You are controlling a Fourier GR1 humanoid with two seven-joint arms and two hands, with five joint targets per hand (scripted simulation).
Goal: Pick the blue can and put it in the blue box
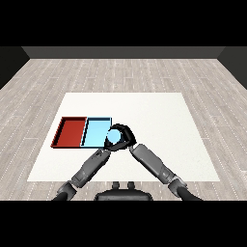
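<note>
The blue can shows its light blue top at the right edge of the light blue tray, overlapping the tray's near right corner. My right hand is curled round the can from the right and behind. Whether the can rests on something or hangs above the tray cannot be told. My left hand sits just below and left of the can, at the end of its grey forearm, pressed close to the right hand and largely hidden there.
A red tray lies directly left of the blue tray, sharing a side with it. The white table stretches wide to the right and behind the trays. Both forearms cross the table's near edge.
</note>
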